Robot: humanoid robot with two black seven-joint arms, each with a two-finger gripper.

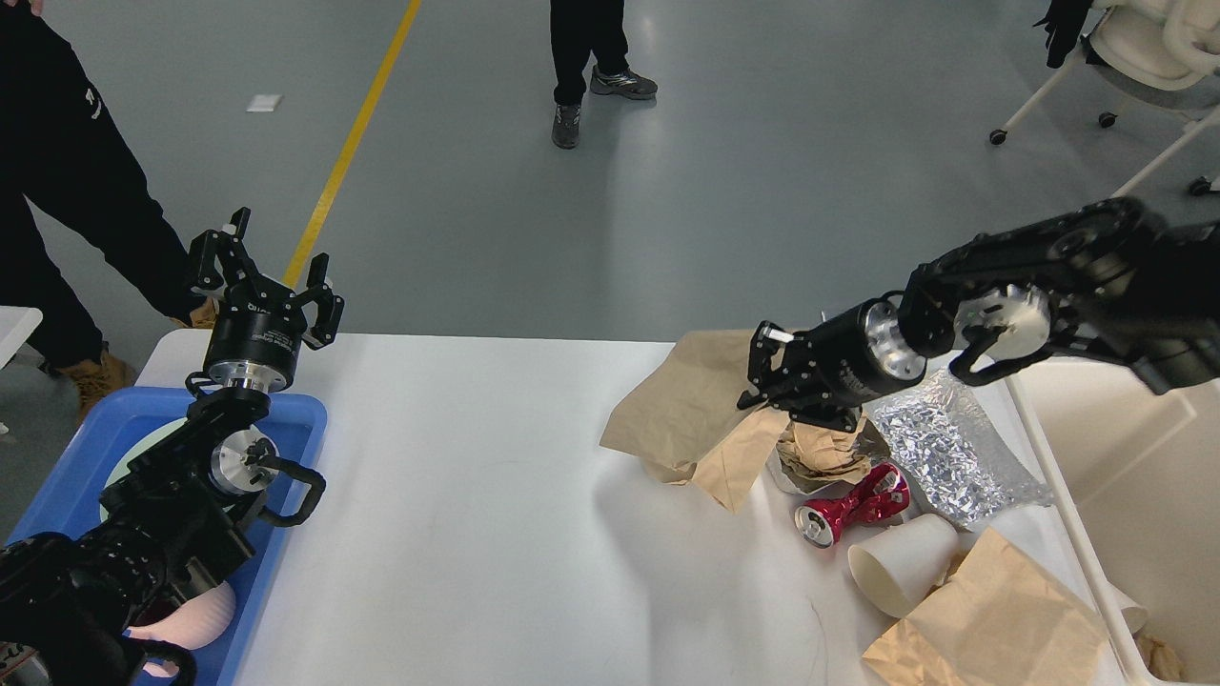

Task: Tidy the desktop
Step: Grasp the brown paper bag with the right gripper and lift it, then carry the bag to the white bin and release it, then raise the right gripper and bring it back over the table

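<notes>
The white desktop (477, 543) carries litter on its right half. My right gripper (765, 378) is shut on a big crumpled brown paper bag (681, 414) and holds it lifted, its lower edge hanging just above the tabletop. Under and right of it lie crumpled brown paper (822, 450), a sheet of silver foil (944, 448), a crushed red can (851, 505), a tipped white paper cup (901, 564) and a second brown bag (991, 624). My left gripper (267, 276) is open and empty, pointing level above the table's back left corner.
A blue tray (295, 419) at the left edge holds a plate and a pink thing (195, 619). A cream bin (1134, 476) stands beside the table's right end. People stand on the floor at the left (67, 162) and behind (583, 57).
</notes>
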